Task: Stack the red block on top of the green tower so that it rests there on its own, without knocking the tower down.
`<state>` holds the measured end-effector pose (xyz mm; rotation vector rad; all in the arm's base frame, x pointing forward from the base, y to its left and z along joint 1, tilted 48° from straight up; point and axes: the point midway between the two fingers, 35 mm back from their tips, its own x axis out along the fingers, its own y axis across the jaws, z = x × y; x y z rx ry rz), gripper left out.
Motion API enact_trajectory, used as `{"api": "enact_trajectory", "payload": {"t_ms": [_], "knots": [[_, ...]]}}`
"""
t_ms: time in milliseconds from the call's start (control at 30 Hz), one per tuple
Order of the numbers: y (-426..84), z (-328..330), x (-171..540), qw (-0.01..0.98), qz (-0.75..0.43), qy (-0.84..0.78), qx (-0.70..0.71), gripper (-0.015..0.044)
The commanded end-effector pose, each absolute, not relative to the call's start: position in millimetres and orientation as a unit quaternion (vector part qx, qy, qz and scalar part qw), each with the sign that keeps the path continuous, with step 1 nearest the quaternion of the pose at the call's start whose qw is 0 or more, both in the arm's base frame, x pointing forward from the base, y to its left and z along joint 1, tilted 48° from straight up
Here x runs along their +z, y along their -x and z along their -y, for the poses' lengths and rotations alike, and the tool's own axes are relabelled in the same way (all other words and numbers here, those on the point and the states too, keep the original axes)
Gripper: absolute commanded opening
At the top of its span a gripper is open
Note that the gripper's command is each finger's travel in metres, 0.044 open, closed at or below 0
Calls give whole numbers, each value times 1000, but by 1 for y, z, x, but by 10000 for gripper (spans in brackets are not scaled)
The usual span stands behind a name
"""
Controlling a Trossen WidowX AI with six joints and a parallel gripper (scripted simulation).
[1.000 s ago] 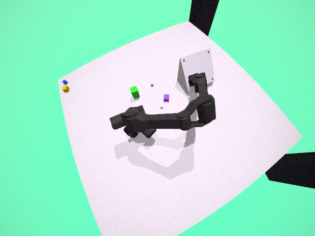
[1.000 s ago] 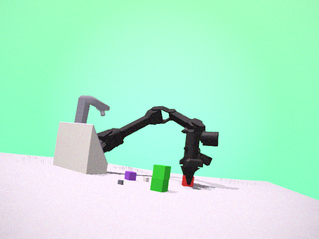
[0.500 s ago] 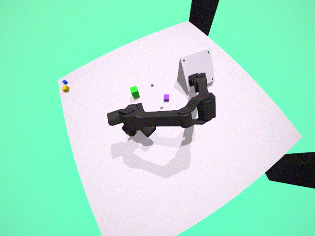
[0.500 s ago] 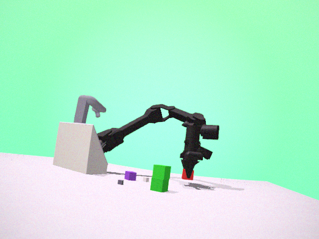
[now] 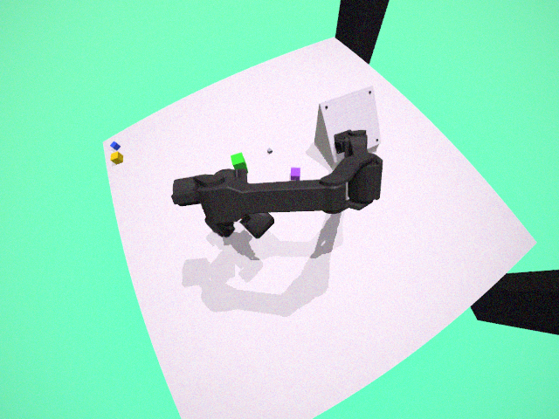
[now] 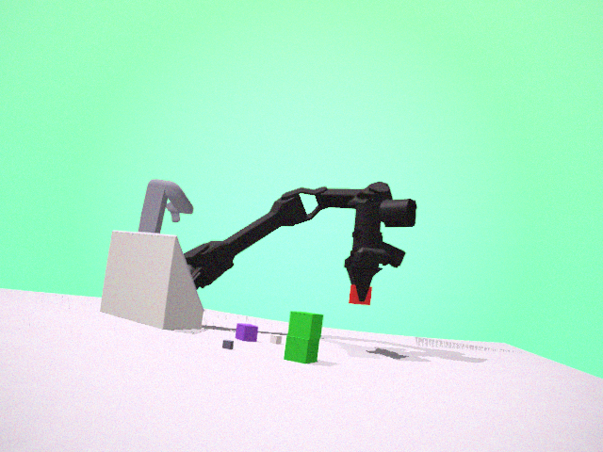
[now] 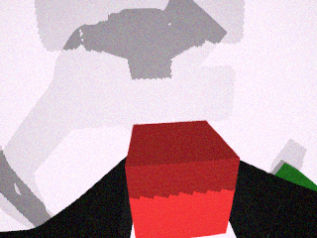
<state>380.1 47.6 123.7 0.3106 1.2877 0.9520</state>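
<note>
The red block (image 6: 354, 295) (image 7: 181, 178), a plain cube, is held clear of the table, roughly level in the exterior view and darker on its upper part in the wrist view. The green tower (image 5: 238, 161) (image 6: 303, 337) (image 7: 296, 176) consists of two blocks, one upon the other, standing upright on the table. The red block is apart from the tower and appears to be slightly higher than its top, though height is difficult to judge here.
</note>
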Motion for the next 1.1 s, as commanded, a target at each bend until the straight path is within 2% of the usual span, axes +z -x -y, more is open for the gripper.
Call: {"api": "enact_trajectory", "payload": {"t_ms": [0,333,667,1067], "knots": [[-381,-34,134,687,-574,-134,425,0],[-382,-28,132,687,-574,-134,424,0],[-380,41,61,690,-578,-129,417,0],[-352,108,-14,688,-576,-131,421,0]]}}
